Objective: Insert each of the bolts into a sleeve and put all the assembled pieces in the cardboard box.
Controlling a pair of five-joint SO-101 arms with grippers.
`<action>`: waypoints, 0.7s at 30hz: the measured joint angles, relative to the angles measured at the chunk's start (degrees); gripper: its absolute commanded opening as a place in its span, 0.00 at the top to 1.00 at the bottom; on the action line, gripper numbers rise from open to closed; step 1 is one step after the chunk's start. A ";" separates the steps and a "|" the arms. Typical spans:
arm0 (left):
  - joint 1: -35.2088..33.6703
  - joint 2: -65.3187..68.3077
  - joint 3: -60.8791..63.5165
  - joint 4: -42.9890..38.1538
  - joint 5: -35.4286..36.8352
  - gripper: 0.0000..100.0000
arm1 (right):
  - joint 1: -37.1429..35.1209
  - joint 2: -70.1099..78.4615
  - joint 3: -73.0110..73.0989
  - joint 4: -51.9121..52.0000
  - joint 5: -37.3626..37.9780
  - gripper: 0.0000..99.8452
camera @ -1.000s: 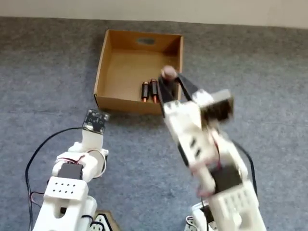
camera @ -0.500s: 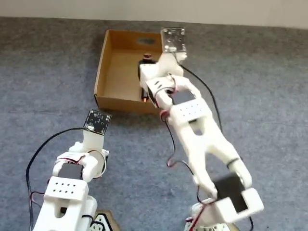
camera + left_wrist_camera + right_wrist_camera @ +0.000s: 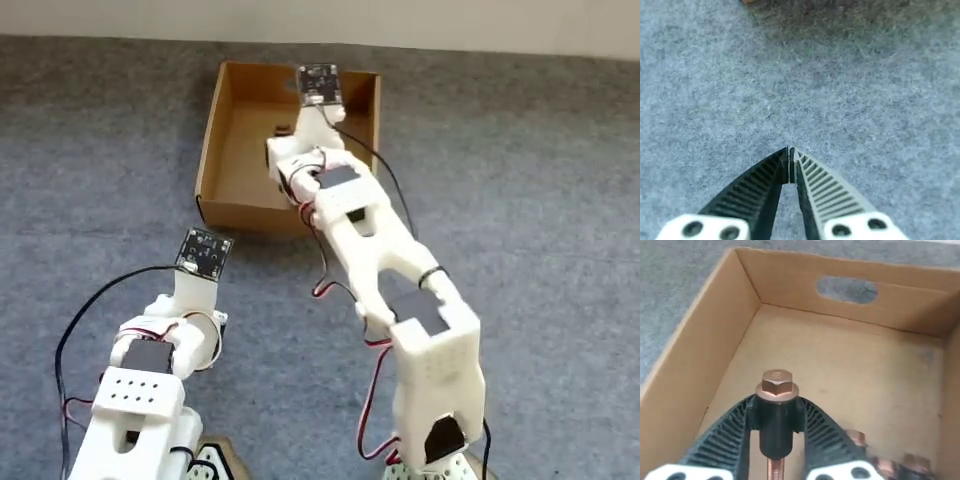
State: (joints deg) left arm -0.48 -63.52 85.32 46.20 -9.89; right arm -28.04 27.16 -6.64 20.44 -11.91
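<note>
Right wrist view: right claw (image 3: 776, 412) clamps the sleeve (image 3: 775, 426), probably the surest hold on a stiff, light, slick-looking bolt (image 3: 776, 383).

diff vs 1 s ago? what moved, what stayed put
The right arm stretched forward, carrying the right gripper farther in over the open brown cardboard box. It stays shut on the copper bolt in its black sleeve; nothing has been let go. The left gripper stayed shut above the grey carpet, and the box did not shift.
</note>
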 measured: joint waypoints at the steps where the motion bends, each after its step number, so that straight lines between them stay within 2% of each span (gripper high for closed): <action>1: 0.00 0.00 0.00 0.00 0.00 0.96 | -0.35 0.44 -0.53 0.09 -0.79 0.99; 6: 0.00 0.00 0.00 0.00 0.00 0.96 | -1.32 1.14 -1.41 3.87 -9.76 0.99; 14: 0.00 0.00 0.00 0.00 0.00 0.96 | -1.32 2.02 -1.49 4.13 -6.24 0.99; 21: 0.00 0.00 0.00 0.00 0.00 0.96 | -1.58 9.14 -4.31 4.48 -5.89 0.99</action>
State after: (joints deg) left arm -0.48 -63.52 85.32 46.20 -9.89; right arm -29.63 36.31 -10.95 24.92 -17.80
